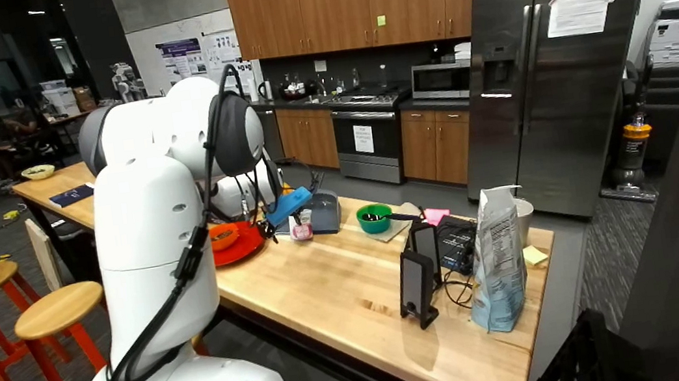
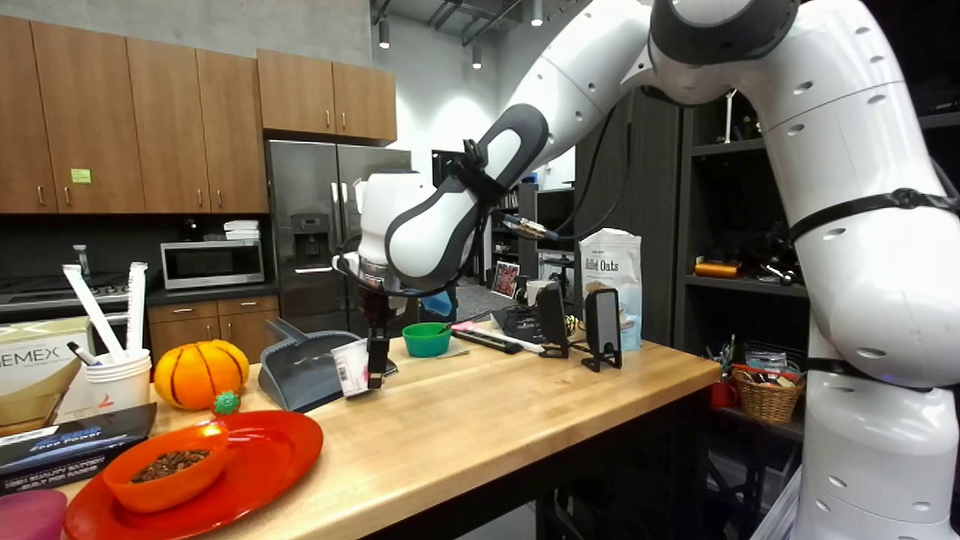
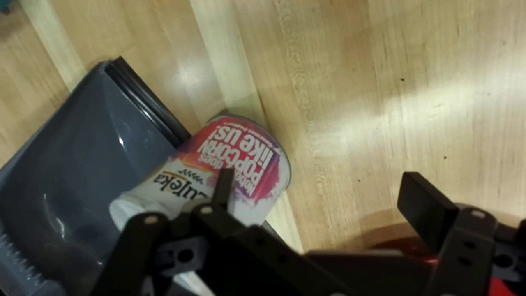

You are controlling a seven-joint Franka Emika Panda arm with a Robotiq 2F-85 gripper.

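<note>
The tabletop [image 3: 349, 102] is viewed downward from close behind the gripper [image 3: 318, 181] in the wrist view. From farther off, gripper and refrigerator [image 1: 561, 82] beyond are shared by both exterior views.

My tool [image 3: 318, 185] could pass over the counter [image 2: 495, 386] between cup [image 3: 240, 160] and 2 speakers [image 2: 604, 322]; beside the cup, perhaps touching, a dustpan [image 3: 78, 164] obstructs.

Dustpan [image 2: 301, 369], red plate [image 2: 289, 448] on wooden table [image 2: 487, 409]

Your hand [image 3: 324, 193] presents a matt finish, the cup [image 3: 234, 158] appears smooth paper, the dustpan [image 3: 82, 135] glossy plastic, and the table [image 3: 349, 102] smooth wood with a soft sheen.
</note>
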